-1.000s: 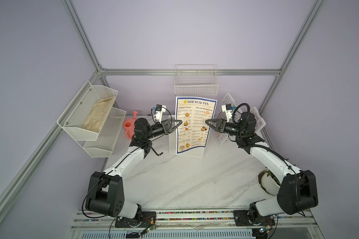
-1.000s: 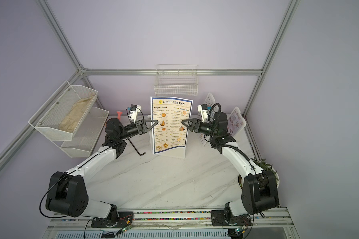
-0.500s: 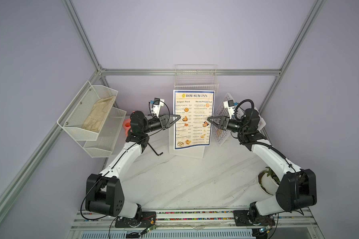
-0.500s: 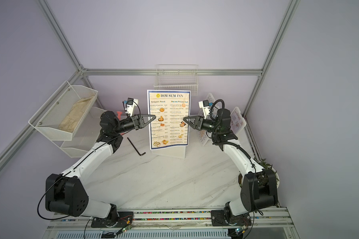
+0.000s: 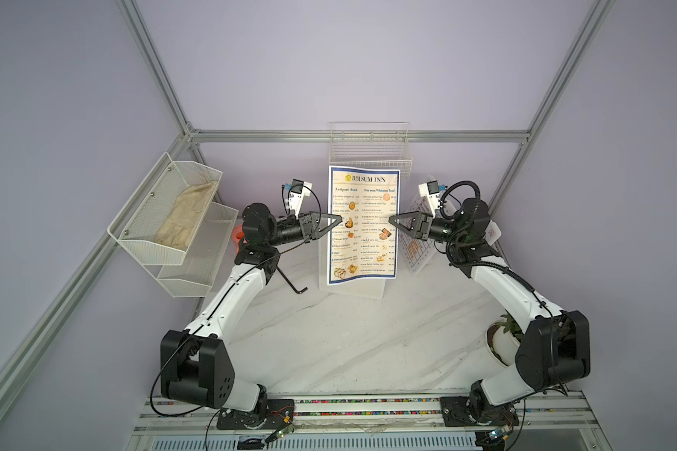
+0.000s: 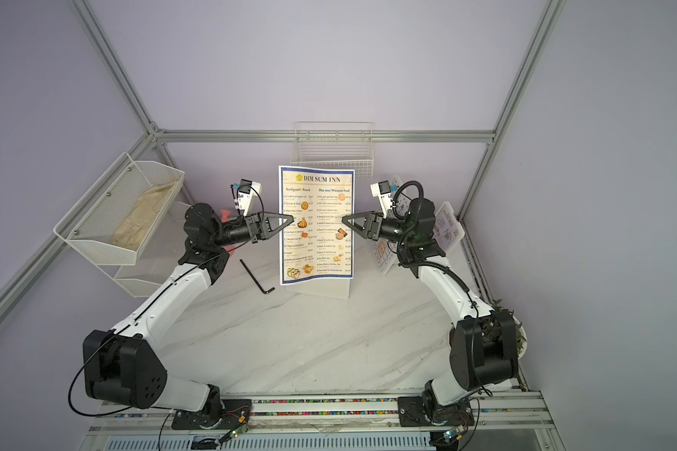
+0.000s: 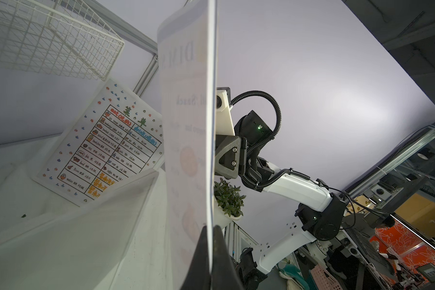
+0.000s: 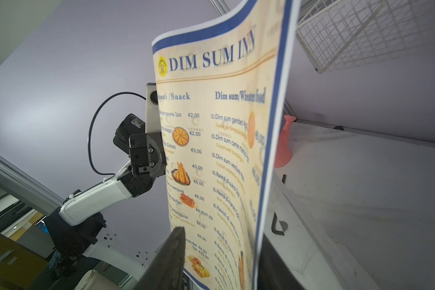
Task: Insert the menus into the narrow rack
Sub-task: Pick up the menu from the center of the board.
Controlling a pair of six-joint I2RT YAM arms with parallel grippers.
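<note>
The "DIM SUM INN" menu (image 5: 363,224) (image 6: 316,224) (image 8: 219,140) hangs upright in the air just below the narrow wire rack (image 5: 370,154) (image 6: 332,150) on the back wall. My left gripper (image 5: 341,223) (image 6: 292,222) (image 7: 209,227) is shut on the menu's left edge. My right gripper (image 5: 391,222) (image 6: 343,220) (image 8: 220,233) straddles the menu's right edge, open, its front finger clear of the sheet. The white dotted table-sheet menu (image 5: 417,254) (image 7: 103,143) leans at the back right. A small card menu (image 6: 446,228) leans by the right wall.
A clear acrylic stand (image 5: 352,289) sits on the table under the hanging menu. An Allen key (image 5: 292,279) lies to its left, with a pink watering can behind. A two-tier mesh shelf (image 5: 173,218) holding cloth hangs on the left wall. A potted plant (image 5: 505,332) stands at the right.
Both arms have carried the menu up, and it has turned from tilted to upright. The right jaws have narrowed a little.
</note>
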